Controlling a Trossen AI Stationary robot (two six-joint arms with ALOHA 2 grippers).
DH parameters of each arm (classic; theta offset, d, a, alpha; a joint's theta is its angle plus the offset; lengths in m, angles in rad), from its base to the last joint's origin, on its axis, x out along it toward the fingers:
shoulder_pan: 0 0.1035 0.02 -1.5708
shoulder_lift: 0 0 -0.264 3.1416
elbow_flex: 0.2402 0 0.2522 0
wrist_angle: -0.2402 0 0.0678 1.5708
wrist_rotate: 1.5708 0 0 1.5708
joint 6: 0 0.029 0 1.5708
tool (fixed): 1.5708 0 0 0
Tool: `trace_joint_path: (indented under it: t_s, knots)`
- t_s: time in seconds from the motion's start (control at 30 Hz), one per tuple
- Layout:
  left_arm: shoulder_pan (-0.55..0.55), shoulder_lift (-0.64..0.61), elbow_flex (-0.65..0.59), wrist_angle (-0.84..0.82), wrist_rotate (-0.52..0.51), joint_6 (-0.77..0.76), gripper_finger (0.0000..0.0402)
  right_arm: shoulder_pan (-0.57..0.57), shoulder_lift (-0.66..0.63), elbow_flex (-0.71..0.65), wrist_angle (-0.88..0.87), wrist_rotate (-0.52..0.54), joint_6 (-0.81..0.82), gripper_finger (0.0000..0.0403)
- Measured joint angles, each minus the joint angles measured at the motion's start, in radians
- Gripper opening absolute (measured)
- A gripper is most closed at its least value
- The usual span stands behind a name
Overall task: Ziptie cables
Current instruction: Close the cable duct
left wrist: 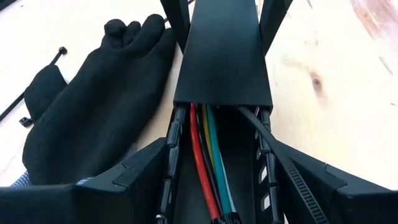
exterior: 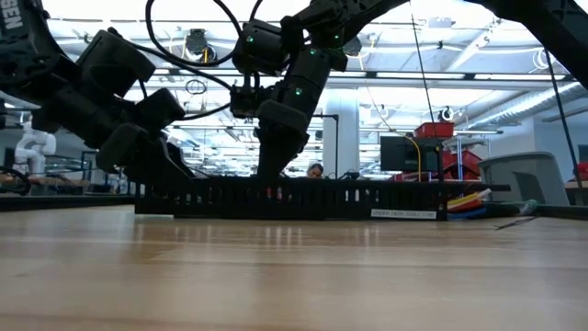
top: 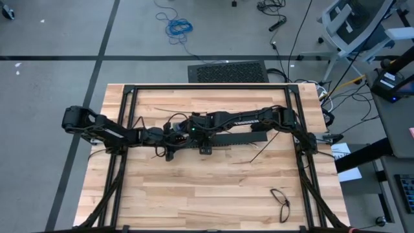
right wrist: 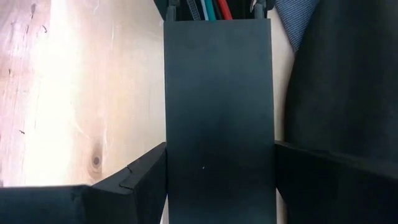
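Observation:
A long black slotted bar (top: pixel 233 139) lies across the table's middle, and a flat black cover (left wrist: pixel 221 56) closes most of its length. Its open left end shows the cables (left wrist: pixel 205 155), red, yellow, green and black, running along the channel; their ends (right wrist: pixel 211 7) also peek past the cover. My left gripper (left wrist: pixel 217 186) sits astride that open end, and my right gripper (right wrist: pixel 219 186) sits astride the cover just beyond. A ribbed black ziptie (left wrist: pixel 301 190) slants out of the channel over one wall. My left gripper clasps the bar's open end between its two fingers, one on each slotted side wall (left wrist: pixel 173 155), slanting down from the table's left along the bar. The bar rests on the table. My right gripper has the cover's two long edges (right wrist: pixel 166 162) between its fingers, coming steeply from above. The covered bar lies flat on the table.
A black glove (left wrist: pixel 93 93) lies beside the bar's left end, close to both grippers. Loose zipties (top: pixel 262 152) lie near the bar's middle, another (left wrist: pixel 43 81) by the glove. A pair of black eyeglasses lies near the front right corner.

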Motion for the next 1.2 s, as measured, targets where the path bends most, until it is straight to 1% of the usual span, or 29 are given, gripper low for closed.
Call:
trace_joint_path:
  t_s: [0.2, 0.37, 0.53, 0.8, 1.07, 1.2]
  knots:
    - [0.0, 0.0, 0.0, 0.013, -0.001, 0.0, 0.026, 0.0, 0.0, 0.0, 0.004, 0.0, 0.0, 0.0242]
    - [0.0, 0.032, 0.001, 0.037, -0.002, -0.001, 0.026, 0.0, 0.0, 0.0, 0.005, 0.001, 0.0, 0.0242]
    - [0.0, 0.036, 0.0, 0.062, -0.003, 0.007, 0.026, 0.0, 0.0, 0.0, 0.004, 0.001, 0.0, 0.0242]
    - [0.0, 0.036, 0.0, 0.061, -0.003, 0.027, 0.026, 0.0, 0.0, 0.0, 0.007, 0.001, 0.001, 0.0242]
    - [0.0, 0.061, 0.002, 0.067, -0.003, 0.027, 0.0259, 0.0, 0.0, 0.0, 0.009, 0.001, 0.0, 0.0242]
    - [0.0, 0.061, 0.002, 0.065, -0.003, 0.033, 0.0247, 0.0, 0.0, 0.0, 0.02, 0.001, 0.001, 0.0242]
